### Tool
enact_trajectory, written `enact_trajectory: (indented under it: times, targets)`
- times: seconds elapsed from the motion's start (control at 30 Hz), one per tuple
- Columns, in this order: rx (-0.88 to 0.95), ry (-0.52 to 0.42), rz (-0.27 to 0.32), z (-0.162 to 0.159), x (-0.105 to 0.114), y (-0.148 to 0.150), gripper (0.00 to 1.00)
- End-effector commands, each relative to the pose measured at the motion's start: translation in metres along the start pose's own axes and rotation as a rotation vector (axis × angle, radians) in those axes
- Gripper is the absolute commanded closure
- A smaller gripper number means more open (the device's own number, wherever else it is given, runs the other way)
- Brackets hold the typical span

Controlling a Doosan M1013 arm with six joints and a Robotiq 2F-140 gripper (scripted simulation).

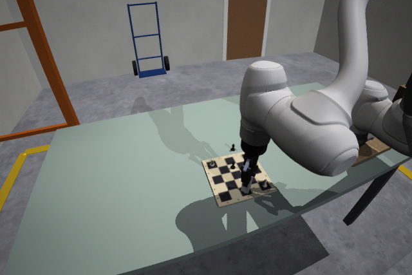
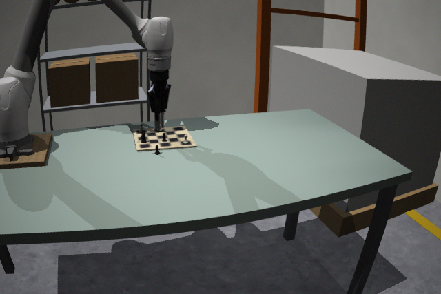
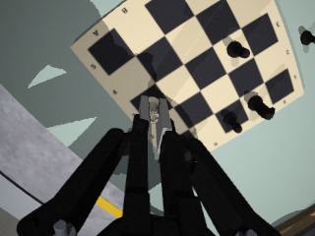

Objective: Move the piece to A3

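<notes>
1. The pale green counter (image 1: pixel 109 178) (image 2: pixel 220 162) (image 3: pixel 290 162) spans the lower part of the top view and the middle of the exterior view.
2. The white arm (image 1: pixel 309 132) (image 2: pixel 160 38) fills the right of the top view and reaches down from the upper left of the exterior view.
3. A blue hand truck (image 1: pixel 146 35) stands by the wall, upper left of centre in the top view.
4. The chessboard (image 1: pixel 216 189) (image 2: pixel 193 145) (image 3: pixel 116 85) lies flat on the counter, low and right of centre in the top view.
5. The gripper (image 1: pixel 246 188) (image 2: pixel 160 128) (image 3: pixel 152 107) points down over A3, its fingers nearly closed, with a slim pale chess piece (image 3: pixel 154 115) between them. That piece is at A3, left of centre in the wrist view; whether its base touches the square cannot be told.
6. A tall black piece (image 2: pixel 143 136) (image 3: pixel 261 107) stands at the board's left in the exterior view.
7. A black pawn (image 1: pixel 232 147) (image 2: pixel 156 150) (image 3: pixel 307 37) stands upright on the counter just off the board, at the upper right of the wrist view.
8. Another black pawn (image 1: pixel 232 165) (image 2: pixel 164 137) (image 3: pixel 236 49) stands on the board.
9. A5, upper left in the wrist view, bears nothing.
</notes>
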State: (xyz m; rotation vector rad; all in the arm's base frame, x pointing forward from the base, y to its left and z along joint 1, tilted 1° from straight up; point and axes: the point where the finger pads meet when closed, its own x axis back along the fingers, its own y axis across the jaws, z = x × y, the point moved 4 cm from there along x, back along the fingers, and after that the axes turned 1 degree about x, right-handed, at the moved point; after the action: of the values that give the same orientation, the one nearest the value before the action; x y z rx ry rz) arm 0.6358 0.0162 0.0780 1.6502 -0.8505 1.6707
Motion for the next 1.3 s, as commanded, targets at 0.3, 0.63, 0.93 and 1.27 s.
enact_trajectory:
  times: [0.3, 0.63, 0.93, 1.27]
  targets:
    - [0.000, 0.000, 0.000, 0.0000, 0.0001, 0.0000, 1.00]
    - [0.000, 0.000, 0.000, 0.0000, 0.0001, 0.0000, 0.87]
    - [0.000, 0.000, 0.000, 0.0000, 0.0001, 0.0000, 0.78]
    - [0.000, 0.000, 0.000, 0.0000, 0.0003, 0.0000, 0.78]
